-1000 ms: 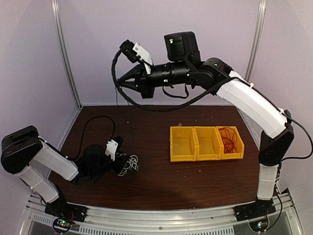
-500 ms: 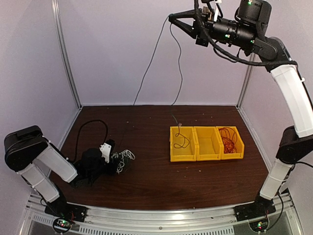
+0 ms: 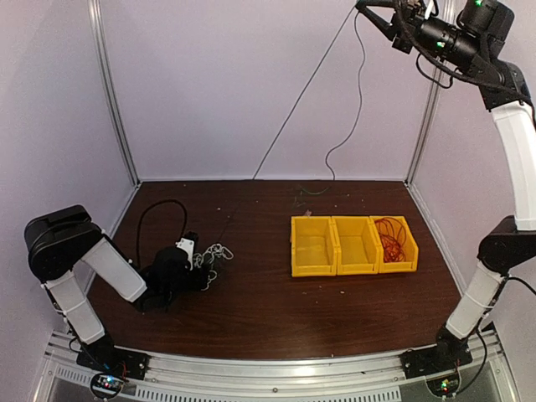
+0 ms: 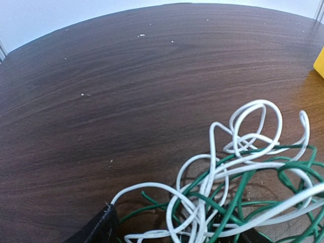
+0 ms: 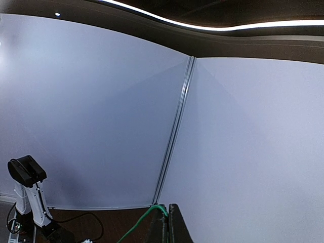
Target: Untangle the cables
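Presently, the right fingers [image 5: 174, 229] are pressed together on a green cable [image 5: 139, 225], high above the table [image 3: 276, 310]. From those fingers the green cable falls in two runs. One hangs almost straight down, its end on the table far below. The other slants down and across toward the left fingers [image 4: 98, 230].

The left fingers stand apart, low on the table, gripping nothing. A tangle of white and green cables [image 4: 230, 174] lies between and just ahead of them, resting on the table; whether any loop touches a finger cannot be told.

Three yellow bins [image 3: 314, 243] stand in a row on the table, to the right of the left fingers and well below the right ones. A red cable [image 3: 389, 234] lies coiled in the bin farthest from the left fingers.
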### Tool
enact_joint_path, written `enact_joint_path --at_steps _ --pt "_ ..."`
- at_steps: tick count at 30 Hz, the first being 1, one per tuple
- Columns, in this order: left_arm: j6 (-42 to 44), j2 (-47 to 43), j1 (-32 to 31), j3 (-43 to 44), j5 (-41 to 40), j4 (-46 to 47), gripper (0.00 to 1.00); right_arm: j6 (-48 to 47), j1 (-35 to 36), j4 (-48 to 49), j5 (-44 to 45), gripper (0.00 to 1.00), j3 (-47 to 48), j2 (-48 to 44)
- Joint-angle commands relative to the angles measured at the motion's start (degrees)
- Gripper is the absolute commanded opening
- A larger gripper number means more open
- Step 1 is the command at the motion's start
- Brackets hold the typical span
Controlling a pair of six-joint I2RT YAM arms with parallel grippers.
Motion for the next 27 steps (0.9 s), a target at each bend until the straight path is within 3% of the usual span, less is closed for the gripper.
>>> enact_joint_path --at_steps 1,19,24,27 --pt "-1.07 1.78 0.52 -0.01 -2.70 -4.71 0.70 4.28 -4.26 6.80 -3.60 0.00 2.82 -4.34" --pt "-9.05 3.24 2.36 3.61 -6.46 -14.48 0.77 13.53 -14.81 13.25 -12.92 0.00 6.11 -5.85" --pt "-11.51 4.76 2.63 5.68 -7.67 -17.70 0.87 24.21 -18.29 22.68 -19.42 0.00 3.39 -6.44" --pt "-11.27 2.33 2.55 4.47 -6.87 -16.27 0.85 38.09 -18.19 38.00 -26.88 0.00 -8.64 -8.65"
